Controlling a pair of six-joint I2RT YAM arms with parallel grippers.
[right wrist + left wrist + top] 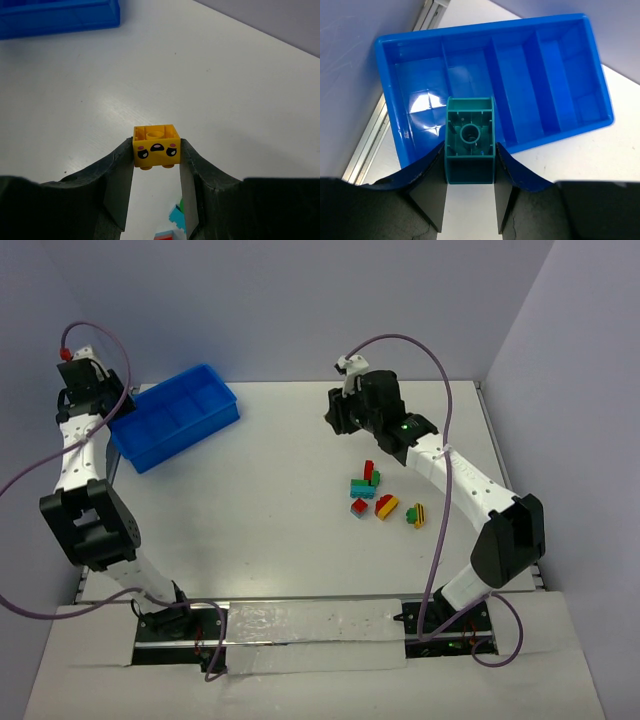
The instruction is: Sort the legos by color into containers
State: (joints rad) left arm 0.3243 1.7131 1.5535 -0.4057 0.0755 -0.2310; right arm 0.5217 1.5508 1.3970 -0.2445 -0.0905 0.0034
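My left gripper [470, 150] is shut on a teal lego [470, 142], held underside up above the near wall of the blue container [485, 27]. The container's compartments look bare. In the top view the left gripper [95, 390] hangs at the left end of the container [190, 440]. My right gripper [156, 150] is shut on a yellow lego with a printed face [155, 146], held above the table. From above, this gripper [338, 412] is behind the pile of legos [380, 495]: red [368, 470], green [375, 478], teal [360, 488], red-yellow [386, 506] and yellow-black striped [417, 515].
Grey walls close in the table at the back and on both sides. A purple cable [400, 340] loops above the right arm, and another [100, 335] runs over the left arm. The container's corner [60, 15] shows at the far left of the right wrist view.
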